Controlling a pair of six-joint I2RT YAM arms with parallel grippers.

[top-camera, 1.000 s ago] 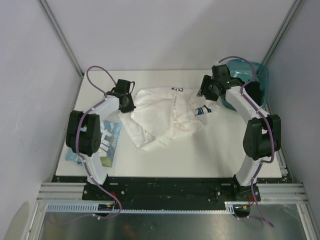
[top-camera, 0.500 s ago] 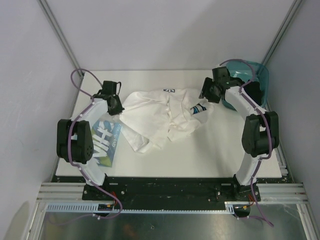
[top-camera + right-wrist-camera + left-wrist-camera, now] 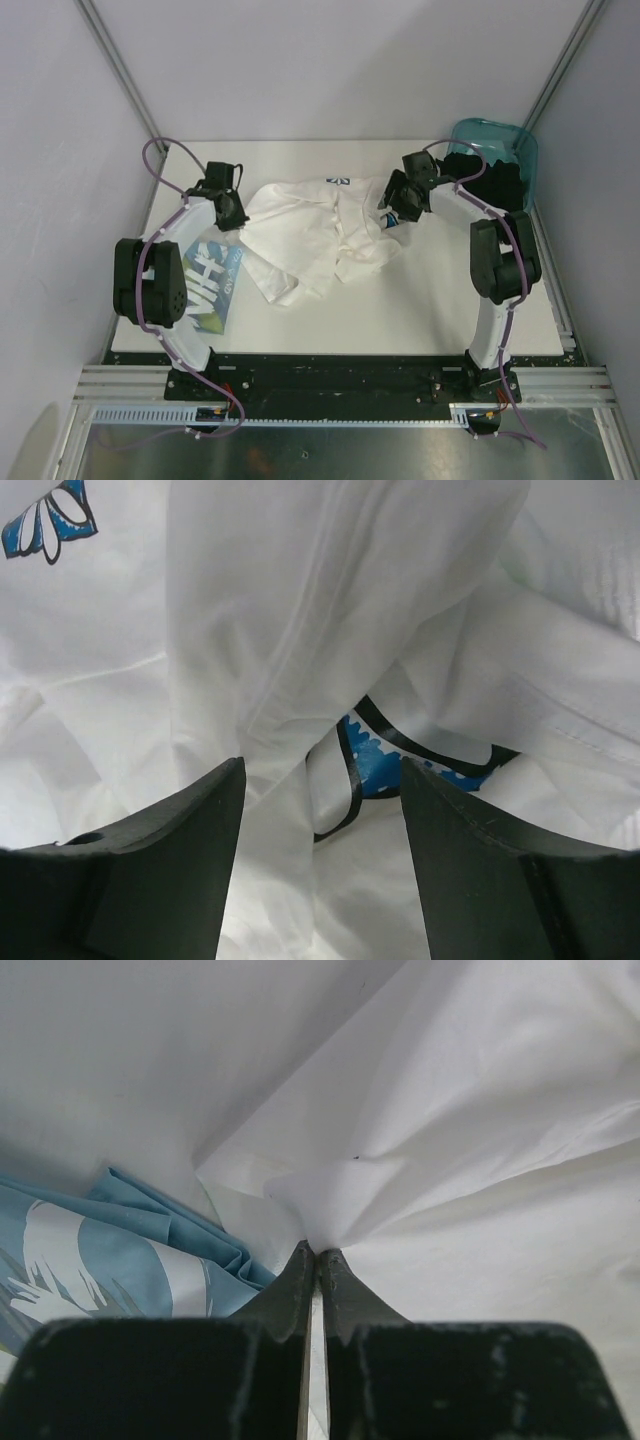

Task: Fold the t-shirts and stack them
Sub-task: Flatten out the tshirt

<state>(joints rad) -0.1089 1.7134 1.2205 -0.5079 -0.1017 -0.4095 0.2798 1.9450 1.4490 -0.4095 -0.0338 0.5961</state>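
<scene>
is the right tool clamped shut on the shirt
No, the right wrist view shows the right tool with its jaws standing wide apart over the white t-shirt.

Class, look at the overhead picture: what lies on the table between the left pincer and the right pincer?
A crumpled white t-shirt spans the stretch from the left pincer to the right pincer, seen in the top external view.

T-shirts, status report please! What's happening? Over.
Left end effector shut on crumpled white t-shirt. Right end effector open, just above it. Blue-graphic t-shirt lies alongside.
</scene>
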